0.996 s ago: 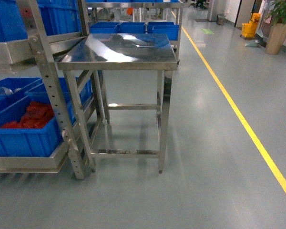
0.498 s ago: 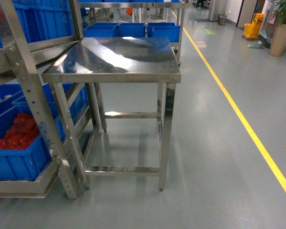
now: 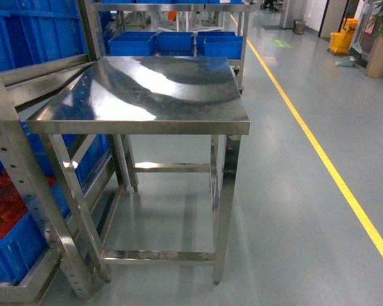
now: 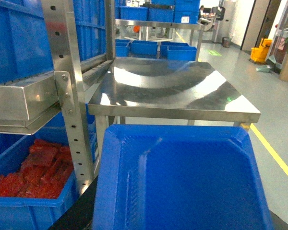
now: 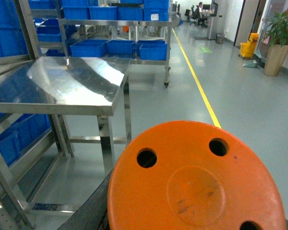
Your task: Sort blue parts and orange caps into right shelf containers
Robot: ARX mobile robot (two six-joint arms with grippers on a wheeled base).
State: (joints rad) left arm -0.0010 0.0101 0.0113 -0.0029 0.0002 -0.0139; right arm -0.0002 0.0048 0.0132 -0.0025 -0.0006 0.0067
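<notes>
A blue part [image 4: 182,182], a shallow tray-like moulding, fills the lower half of the left wrist view and hangs above the floor. My left gripper carries it, with its fingers hidden beneath. A large round orange cap [image 5: 197,184] with three holes fills the lower right wrist view, carried by my right gripper, whose fingers are hidden too. Neither gripper shows in the head view. Blue containers stand on the rack at the left [image 3: 32,32] and on a far rack [image 3: 175,43].
A bare steel table [image 3: 147,89] stands straight ahead, its legs reaching the grey floor. The steel rack upright [image 3: 25,191] is close on the left. A low blue crate holds red parts [image 4: 38,167]. A yellow floor line [image 3: 325,159] runs along the right.
In the head view the table has come nearer and grown larger. The rack and its crate of red parts have slid towards the left edge.
</notes>
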